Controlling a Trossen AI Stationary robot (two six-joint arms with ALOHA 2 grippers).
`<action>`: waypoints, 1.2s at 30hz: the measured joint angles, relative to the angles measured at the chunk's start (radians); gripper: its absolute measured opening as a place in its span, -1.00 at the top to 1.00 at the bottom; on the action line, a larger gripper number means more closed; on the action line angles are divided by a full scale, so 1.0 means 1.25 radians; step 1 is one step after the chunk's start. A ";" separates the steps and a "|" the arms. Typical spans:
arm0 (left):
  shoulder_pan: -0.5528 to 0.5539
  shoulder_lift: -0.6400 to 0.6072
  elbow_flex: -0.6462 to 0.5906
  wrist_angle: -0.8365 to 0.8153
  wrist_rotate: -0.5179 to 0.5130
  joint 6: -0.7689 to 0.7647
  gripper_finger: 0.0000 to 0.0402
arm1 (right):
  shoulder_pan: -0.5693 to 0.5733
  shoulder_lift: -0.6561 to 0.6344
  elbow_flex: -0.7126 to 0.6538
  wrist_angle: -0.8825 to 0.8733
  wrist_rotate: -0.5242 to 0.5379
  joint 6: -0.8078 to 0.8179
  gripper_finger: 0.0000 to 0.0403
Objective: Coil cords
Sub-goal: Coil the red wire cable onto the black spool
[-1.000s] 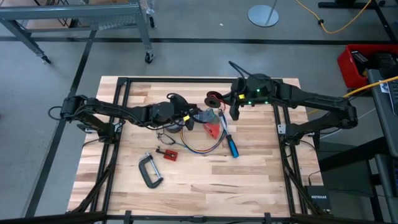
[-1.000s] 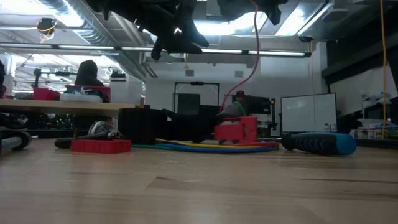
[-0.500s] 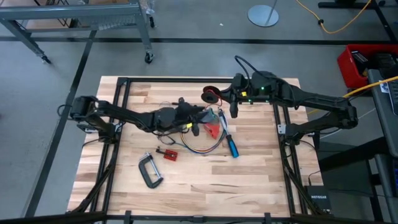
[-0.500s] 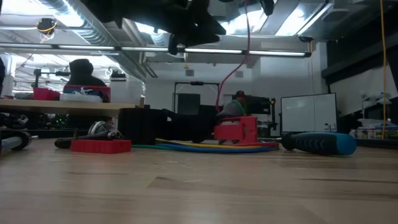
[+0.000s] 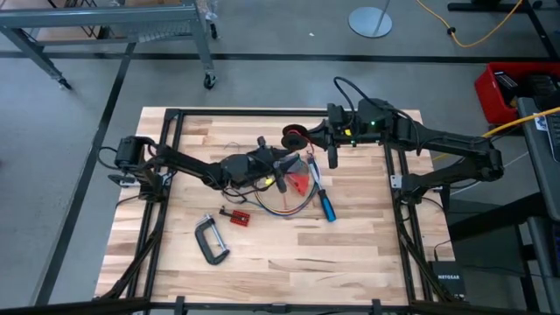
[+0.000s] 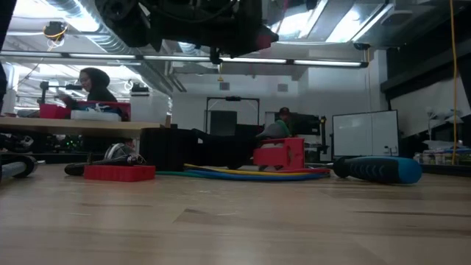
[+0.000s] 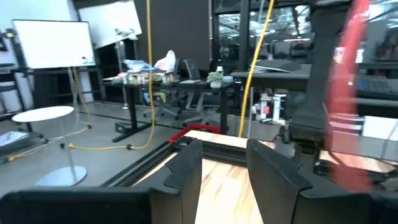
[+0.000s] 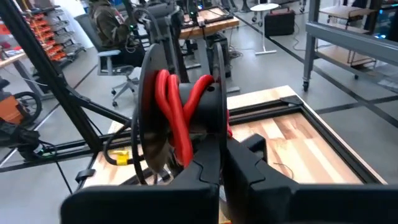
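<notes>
My right gripper [image 5: 308, 137] is shut on a small black spool wound with red cord [image 5: 295, 136], held in the air over the table's far middle; the spool also shows in the right wrist view [image 8: 177, 112]. My left gripper [image 5: 282, 173] is open and empty, just near-left of that spool; in the left wrist view [image 7: 224, 163] the red cord [image 7: 345, 87] passes at one side. The longer cord with coloured strands [image 5: 282, 204] lies in a loose loop on the table, and the low view also shows it [image 6: 243, 174]. My right gripper pinches the black spool's rim between its two fingers. The fingers come level, pointing toward the table's left. The spool stands on edge beyond the fingertips, lifted clear of the table.
A red plastic piece [image 5: 300, 182] and a blue-handled screwdriver [image 5: 325, 206] lie beside the coloured cord. A small red block [image 5: 234, 216] and a black C-clamp [image 5: 210, 239] lie nearer the front left. People sit in the room behind [image 6: 92, 85].
My left gripper has gone toward the table's right, closer to the red and black spool. The red cord's tail, which hung from my right gripper down to the table, has been drawn up out of the low view. My right gripper has stayed shut on the spool.
</notes>
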 joint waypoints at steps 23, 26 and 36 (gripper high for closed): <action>0.001 0.000 0.000 0.013 0.165 -0.085 0.41 | 0.000 0.000 0.000 0.005 0.000 0.000 0.98; 0.007 0.000 0.000 0.013 0.163 -0.076 0.41 | 0.000 0.000 0.000 0.004 0.000 0.000 0.98; 0.012 0.000 0.000 0.014 0.175 -0.082 0.41 | 0.000 0.000 0.000 0.005 0.000 0.000 0.98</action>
